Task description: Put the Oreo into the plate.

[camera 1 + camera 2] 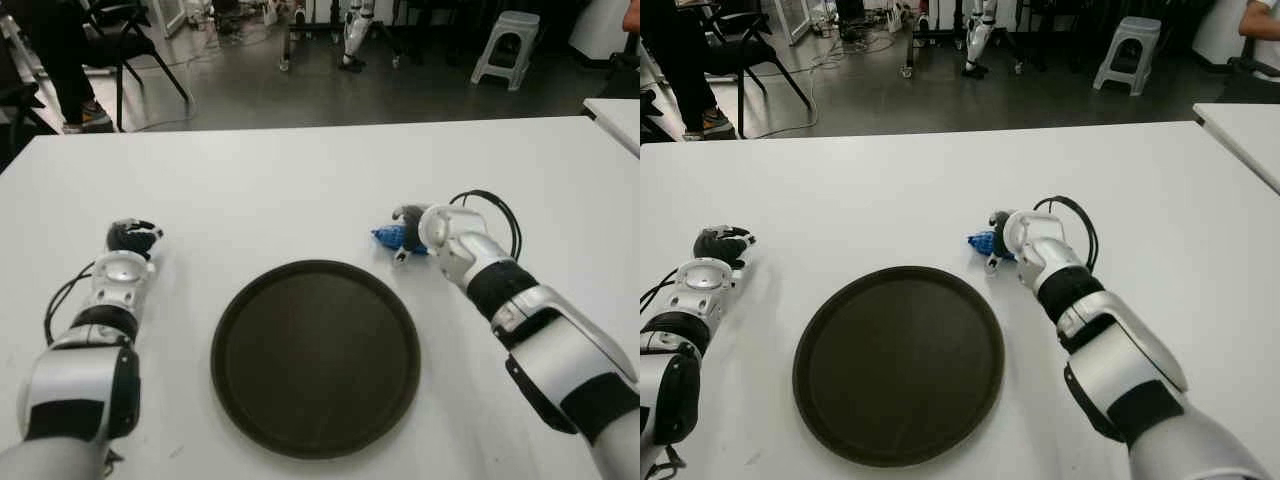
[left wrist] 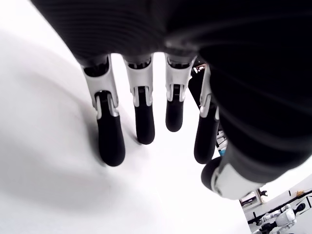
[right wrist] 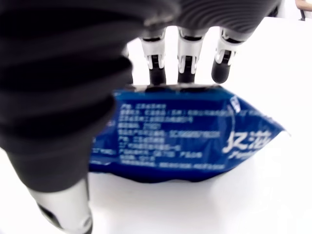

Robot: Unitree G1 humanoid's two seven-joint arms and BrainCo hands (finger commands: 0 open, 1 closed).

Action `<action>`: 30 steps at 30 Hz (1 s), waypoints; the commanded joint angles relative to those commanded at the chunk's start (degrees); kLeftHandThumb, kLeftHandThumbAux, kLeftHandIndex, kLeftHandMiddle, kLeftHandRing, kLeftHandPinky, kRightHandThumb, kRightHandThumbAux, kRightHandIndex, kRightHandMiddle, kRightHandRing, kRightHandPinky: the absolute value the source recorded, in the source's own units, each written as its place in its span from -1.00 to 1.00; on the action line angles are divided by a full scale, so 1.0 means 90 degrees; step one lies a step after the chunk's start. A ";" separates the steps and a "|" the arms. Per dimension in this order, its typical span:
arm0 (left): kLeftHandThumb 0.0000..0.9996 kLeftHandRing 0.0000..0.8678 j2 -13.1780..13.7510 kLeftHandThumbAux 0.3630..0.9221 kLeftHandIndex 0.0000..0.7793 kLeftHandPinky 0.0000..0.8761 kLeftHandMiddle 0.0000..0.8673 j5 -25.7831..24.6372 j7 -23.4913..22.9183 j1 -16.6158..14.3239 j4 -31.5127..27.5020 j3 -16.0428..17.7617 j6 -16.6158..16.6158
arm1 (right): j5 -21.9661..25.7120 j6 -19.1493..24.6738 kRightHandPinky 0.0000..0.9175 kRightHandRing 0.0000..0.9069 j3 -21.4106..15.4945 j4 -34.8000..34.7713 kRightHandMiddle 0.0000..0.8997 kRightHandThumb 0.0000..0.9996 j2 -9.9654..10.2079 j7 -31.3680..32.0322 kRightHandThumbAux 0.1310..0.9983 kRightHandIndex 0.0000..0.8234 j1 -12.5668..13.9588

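The blue Oreo packet [image 1: 390, 236] lies on the white counter [image 1: 300, 180], just beyond the upper right rim of the round dark plate [image 1: 315, 357] and not on it. The right robot hand [image 1: 412, 236] is at the packet — in the right wrist view the packet [image 3: 185, 139] sits under the palm, three fingertips [image 3: 186, 68] reaching past its far edge and the thumb [image 3: 66, 212] on the near side. The fingers bracket the wrapper, but whether they actually press on it cannot be told from these views; the packet looks flat on the counter, with white printed text facing the wrist camera.

The left robot hand [image 1: 132, 236] shows to the left of the plate, well apart from the packet. In its own wrist view the four fingers [image 2: 111, 141] hang extended and spread, thumb off to the side, holding nothing, with bare counter beneath them.

The plate has nothing in it. Beyond the counter's far edge is a dark floor with a black chair [image 1: 120, 40], a light plastic stool [image 1: 505, 45] and a person's legs [image 1: 60, 70] at the upper left.
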 joint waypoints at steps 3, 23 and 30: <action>0.35 -0.55 -0.0001 0.30 0.02 -0.58 -0.58 0.0000 -0.0007 0.0000 -0.0004 -0.0009 -0.0004 | 0.0010 0.0118 -1.00 -0.90 -0.0032 -0.0233 -0.84 -1.00 -0.0098 0.0137 0.55 -0.87 0.0023; 0.35 -0.58 0.0022 0.29 0.02 -0.64 -0.61 -0.0047 -0.0061 0.0065 0.0013 0.0045 -0.0061 | 0.0007 -0.0463 -1.00 -0.93 0.0060 0.0270 -0.83 -1.00 -0.0183 -0.0059 0.59 -0.88 -0.0052; 0.35 -0.61 0.0029 0.29 0.02 -0.69 -0.62 -0.0053 -0.0046 0.0076 0.0012 0.0059 -0.0078 | 0.0020 -0.0546 -1.00 -0.94 0.0075 0.0367 -0.84 -1.00 -0.0190 -0.0092 0.58 -0.88 -0.0069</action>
